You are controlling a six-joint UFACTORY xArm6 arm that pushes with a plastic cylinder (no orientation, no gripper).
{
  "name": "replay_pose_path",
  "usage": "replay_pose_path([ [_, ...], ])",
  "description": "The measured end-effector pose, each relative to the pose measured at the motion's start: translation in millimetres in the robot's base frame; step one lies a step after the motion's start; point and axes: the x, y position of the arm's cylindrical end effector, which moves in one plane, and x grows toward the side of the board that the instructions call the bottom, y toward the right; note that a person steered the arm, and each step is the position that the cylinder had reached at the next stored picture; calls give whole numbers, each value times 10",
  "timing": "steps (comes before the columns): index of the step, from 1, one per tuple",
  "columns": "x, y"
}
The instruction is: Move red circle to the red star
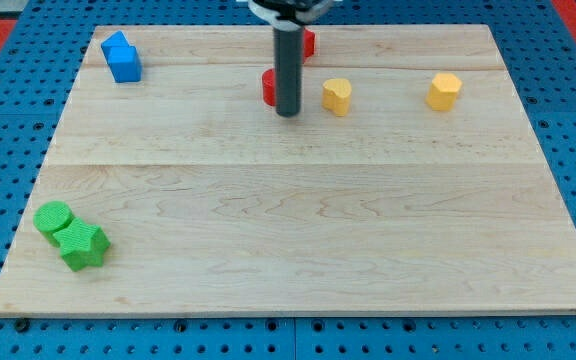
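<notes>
Nearest the view's bottom, far down and to the view's left of my tip, sit two green blocks touching each other: a green circle [53, 217] and, just below and right of it, a green star-like block [83, 245]. They lie near the lower left corner of the wooden board [298, 240], well apart from everything else.

My tip [288, 113] is the lower end of a straight dark rod; there are no jaws to open or close, and it holds nothing. It stands on the board in the upper middle. Just to the view's left of the tip, touching or almost touching the rod, a red block [269, 87] peeks out, mostly hidden, so its shape cannot be made out. A second red block [308, 42] shows behind the rod, above and slightly right of the tip, also largely covered; which one is the circle and which the star I cannot tell.

To the view's right of the tip, near it, is a yellow heart-like block [337, 96]; further right, well apart, a yellow hexagon-like block [444, 91]. Far left and higher than the tip lie two blue blocks [122, 57] pressed together near the top left corner.

Count: two green, two red, two yellow, two blue.
</notes>
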Motion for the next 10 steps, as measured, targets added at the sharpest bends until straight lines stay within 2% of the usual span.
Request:
replay_pose_path([
  [1, -466, 157],
  [2, -390, 191],
  [3, -224, -143],
  [4, -312, -365],
  [5, -611, -97],
  [10, -514, -88],
])
